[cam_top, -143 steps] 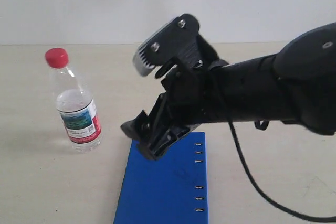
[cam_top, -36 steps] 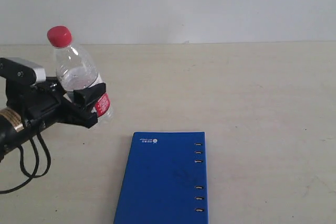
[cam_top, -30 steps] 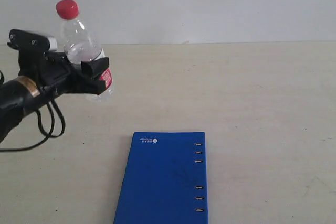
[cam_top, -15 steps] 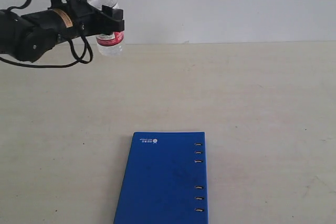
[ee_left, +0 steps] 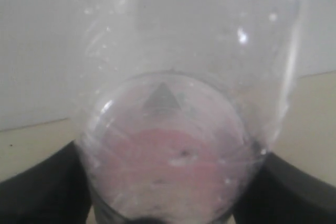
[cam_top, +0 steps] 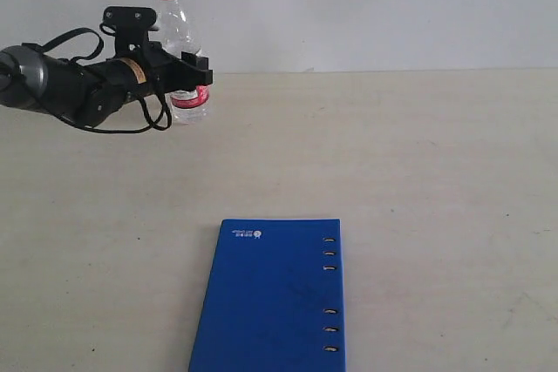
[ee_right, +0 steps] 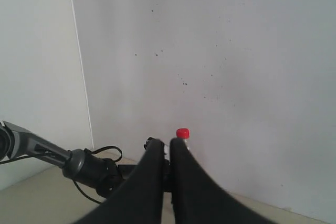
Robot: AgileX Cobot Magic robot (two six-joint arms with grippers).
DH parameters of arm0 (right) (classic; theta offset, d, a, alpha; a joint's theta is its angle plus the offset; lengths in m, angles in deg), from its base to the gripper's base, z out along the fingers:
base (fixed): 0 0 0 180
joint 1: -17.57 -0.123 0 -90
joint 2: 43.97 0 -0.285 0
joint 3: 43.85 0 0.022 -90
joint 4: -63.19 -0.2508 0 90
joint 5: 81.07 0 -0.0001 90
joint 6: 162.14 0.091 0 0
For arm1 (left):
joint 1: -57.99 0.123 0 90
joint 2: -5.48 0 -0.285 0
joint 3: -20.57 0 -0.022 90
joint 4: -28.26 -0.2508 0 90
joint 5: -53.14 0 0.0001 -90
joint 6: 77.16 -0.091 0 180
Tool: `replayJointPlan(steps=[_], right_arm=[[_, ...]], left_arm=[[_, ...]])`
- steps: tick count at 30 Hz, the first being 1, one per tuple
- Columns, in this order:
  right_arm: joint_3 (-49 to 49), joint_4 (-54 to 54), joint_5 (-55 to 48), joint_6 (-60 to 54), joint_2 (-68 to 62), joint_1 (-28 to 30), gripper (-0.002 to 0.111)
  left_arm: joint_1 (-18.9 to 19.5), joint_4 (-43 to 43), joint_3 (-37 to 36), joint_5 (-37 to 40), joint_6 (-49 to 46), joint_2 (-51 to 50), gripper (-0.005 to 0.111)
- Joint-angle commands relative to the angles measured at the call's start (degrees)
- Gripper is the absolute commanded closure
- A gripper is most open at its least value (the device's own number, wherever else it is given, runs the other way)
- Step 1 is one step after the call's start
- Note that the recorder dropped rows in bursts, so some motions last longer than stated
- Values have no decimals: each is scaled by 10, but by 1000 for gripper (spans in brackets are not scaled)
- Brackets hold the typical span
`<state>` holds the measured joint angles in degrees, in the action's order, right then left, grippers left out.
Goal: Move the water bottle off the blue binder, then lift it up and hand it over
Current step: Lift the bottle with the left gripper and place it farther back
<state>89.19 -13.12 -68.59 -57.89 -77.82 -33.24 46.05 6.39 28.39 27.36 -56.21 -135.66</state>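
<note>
Clamping water bottle (cam_top: 177,30), left end effector (cam_top: 188,77) partly masking label, blue binder (cam_top: 272,295) cropped

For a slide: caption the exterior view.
Left gripper holds the water bottle, well clear of the blue binder.

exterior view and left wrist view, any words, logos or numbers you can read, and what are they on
No text can be read in any view.
binder: small white logo at one corner, too small to read
bottle: red and white label, print too blurred to read
bottle, left wrist view: a grey triangle mark shows through the plastic, no number legible
</note>
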Motion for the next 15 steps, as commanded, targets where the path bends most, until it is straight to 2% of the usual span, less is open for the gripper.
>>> replayJointPlan(steps=[1,3,5,7,8,10,12,14,15], right_arm=[[-2,1,9,-2,1,-2,106],[-2,1,9,-2,1,-2,106],[-2,1,9,-2,1,-2,106],[-2,1,9,0,1,-2,106],[-2,1,9,0,1,-2,106],[-2,1,9,0,1,-2,106],[-2,1,9,0,1,-2,106],[-2,1,9,0,1,-2,106],[-2,1,9,0,1,-2,106]], left_arm=[[8,-25,5,6,5,-2,102],[8,-26,5,6,10,-1,101],[8,-26,5,9,14,-1,92],[5,-26,5,18,14,-1,74],[5,-26,5,20,14,-1,51],[5,-26,5,22,14,0,34],[5,-26,5,32,32,3,26],[5,-27,5,51,50,10,25],[5,-36,5,85,67,20,25]])
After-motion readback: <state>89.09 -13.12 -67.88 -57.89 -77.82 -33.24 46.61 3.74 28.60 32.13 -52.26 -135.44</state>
